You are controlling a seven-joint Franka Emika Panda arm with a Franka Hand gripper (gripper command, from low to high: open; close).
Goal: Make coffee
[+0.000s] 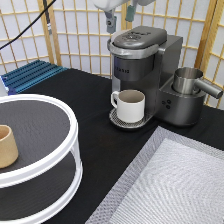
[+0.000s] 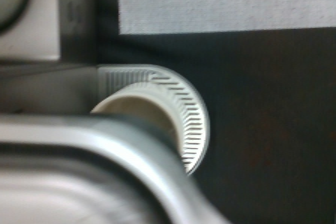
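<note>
Hand (image 1: 120, 17) hangs open and empty above the closed coffee machine (image 1: 142, 70), mug (image 1: 131, 105) below.

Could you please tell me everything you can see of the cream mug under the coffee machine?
The cream mug is a squat, glossy, ceramic-looking cup with one loop handle turned toward the exterior view's left. It stands upright on the round ribbed drip tray of the dark grey coffee machine, directly beneath the brew head. Its inside looks pale; no liquid can be made out. Nothing else touches it. The gripper is open above the machine's closed lid, well clear of the mug.
</note>
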